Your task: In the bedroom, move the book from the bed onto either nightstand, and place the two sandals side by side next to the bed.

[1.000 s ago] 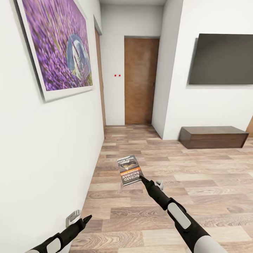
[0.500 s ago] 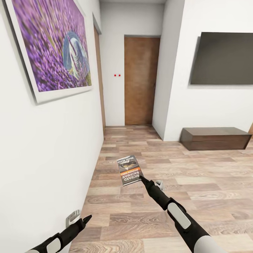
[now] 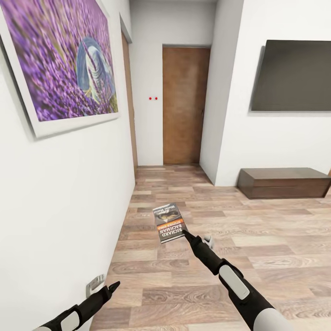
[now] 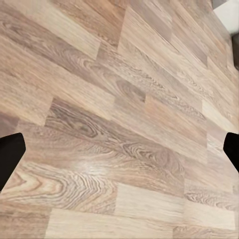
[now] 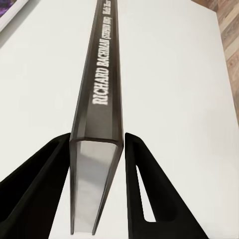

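- The step in hand is, by my judgement, the carrying of the book [image 3: 168, 223] to a nightstand: the book is off the bed and in the air, while the robot faces a hallway.
- The right gripper [image 3: 185, 234] has its jaws closed on the book; in the right wrist view the two dark fingers [image 5: 37, 189] press on either side of the book's lower edge, its spine lettered "RICHARD BACHMAN" running away from the camera.
- In the head view the book is held out in front over the wood-plank floor [image 3: 257, 257], cover up, at about 12 o'clock from the robot and near the middle of the picture.
- The left gripper [image 3: 108, 288] hangs low at about 10 o'clock, close to the white wall [image 3: 59, 207]; its jaws stand open and hold nothing, the tips wide apart over bare floor in the left wrist view.
- Around it: a purple framed picture [image 3: 64, 64] at 10 o'clock, a brown door [image 3: 183, 105] at 12 o'clock, a dark screen [image 3: 294, 76] and a low dark cabinet [image 3: 282, 182] at 2 o'clock.
- The next move calls, I judge, for turning the base until a nightstand is ahead, the grip kept firm, and only then lowering the book flat onto its top.
- The sandals are yet to be dealt with.
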